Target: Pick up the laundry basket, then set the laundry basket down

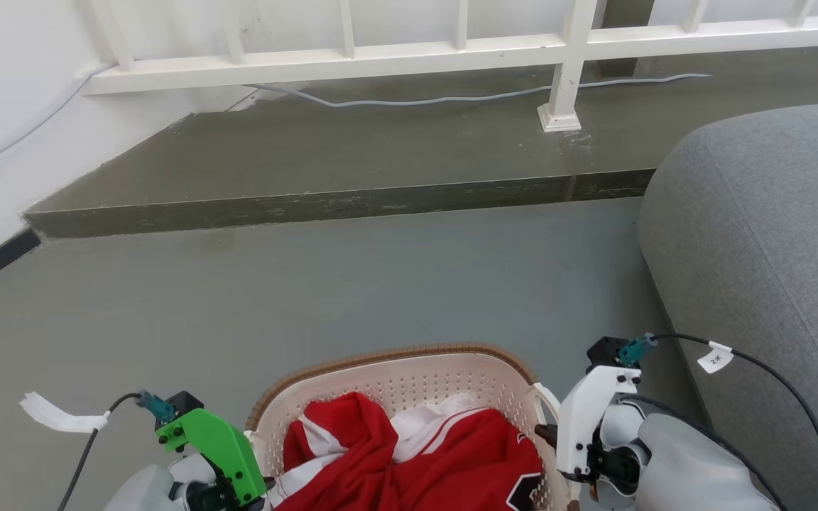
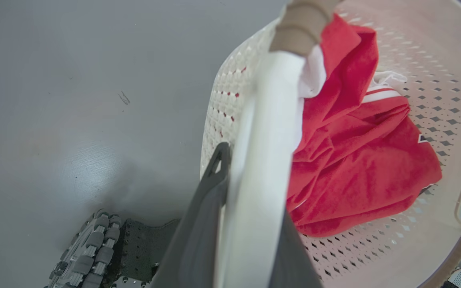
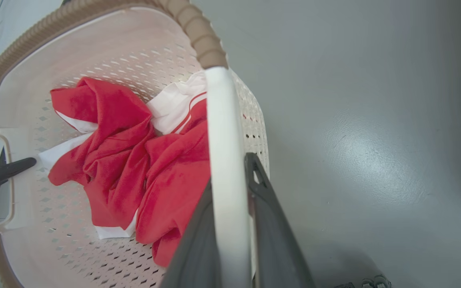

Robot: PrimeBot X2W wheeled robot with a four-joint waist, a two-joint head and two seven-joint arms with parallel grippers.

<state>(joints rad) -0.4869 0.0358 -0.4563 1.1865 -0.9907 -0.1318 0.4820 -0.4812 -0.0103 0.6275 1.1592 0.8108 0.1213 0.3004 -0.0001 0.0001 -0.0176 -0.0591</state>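
My left hand and right hand each pinch a white side handle of the laundry basket, low in the middle of the head frame. I'd move both wrists level and together, so it doesn't tilt and spill the red clothing.

Grey floor is filling mid-frame. A raised concrete step is running across the upper middle, carrying a white railing and a pale cable. A white wall is rising at upper left; a grey sofa is sitting at right.
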